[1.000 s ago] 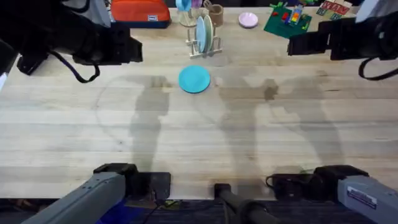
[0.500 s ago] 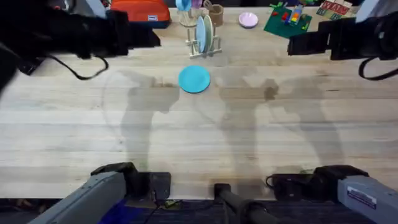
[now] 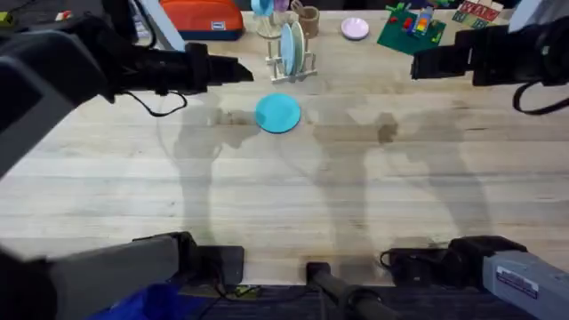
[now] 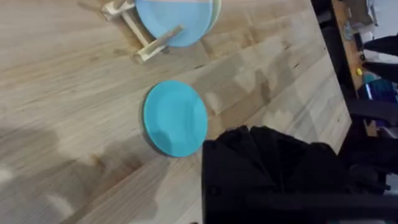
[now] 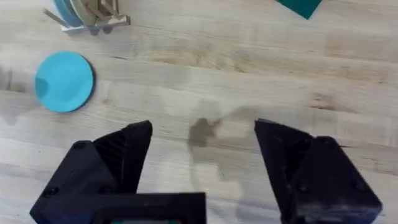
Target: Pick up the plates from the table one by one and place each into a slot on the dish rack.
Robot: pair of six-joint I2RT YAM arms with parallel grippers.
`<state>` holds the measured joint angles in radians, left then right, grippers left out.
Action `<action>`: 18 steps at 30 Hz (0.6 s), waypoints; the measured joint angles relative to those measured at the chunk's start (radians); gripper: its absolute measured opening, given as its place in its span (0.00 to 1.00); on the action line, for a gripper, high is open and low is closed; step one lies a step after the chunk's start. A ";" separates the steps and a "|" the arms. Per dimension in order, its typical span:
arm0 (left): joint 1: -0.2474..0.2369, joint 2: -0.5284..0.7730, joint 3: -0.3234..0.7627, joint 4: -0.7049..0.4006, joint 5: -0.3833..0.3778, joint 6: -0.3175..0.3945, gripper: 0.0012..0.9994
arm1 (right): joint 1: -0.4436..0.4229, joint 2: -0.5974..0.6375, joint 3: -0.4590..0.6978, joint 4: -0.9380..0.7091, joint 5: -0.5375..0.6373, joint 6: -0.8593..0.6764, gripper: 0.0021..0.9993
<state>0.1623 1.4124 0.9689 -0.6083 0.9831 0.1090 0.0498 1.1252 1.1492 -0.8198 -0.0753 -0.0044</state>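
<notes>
A wide light-wood bench (image 3: 284, 196) with long plank seams carries everything here, and the shadows of both arms fall across its middle. Toward the far edge stands the small pale dish rack (image 3: 292, 60), its upright pegs already holding two plates on edge, a blue one (image 3: 287, 43) and a pale green one (image 3: 298, 41) side by side. Just in front of the rack, lying flat on the wood and apart from it, is a turquoise plate (image 3: 278, 113). A small pink plate (image 3: 355, 28) rests farther back to the right, near a green brick baseplate (image 3: 410, 31). A tan cup (image 3: 308, 18) stands behind the rack, and an orange case (image 3: 201, 16) sits at the far left.

The left hand (image 3: 238, 69) reaches in from the left, held above the bench just left of the rack, with the turquoise plate near it and untouched. Its wrist camera shows that plate (image 4: 175, 117) and the rack (image 4: 144, 32) beyond a dark blurred mass; its fingers are closed. The right hand (image 5: 202, 155) hovers over bare wood well off to the right, fingers spread wide and holding nothing.
</notes>
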 joint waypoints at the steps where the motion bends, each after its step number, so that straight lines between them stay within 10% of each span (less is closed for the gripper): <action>1: 0.000 0.023 0.000 0.004 0.005 0.006 0.04 | 0.000 0.000 0.000 0.000 0.000 0.000 0.99; 18: -0.021 0.326 -0.001 0.123 0.065 0.080 0.04 | 0.000 0.000 0.000 0.000 0.000 0.000 0.99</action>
<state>0.1417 1.7387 0.9684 -0.4851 1.0477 0.1894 0.0498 1.1252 1.1492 -0.8196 -0.0750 -0.0044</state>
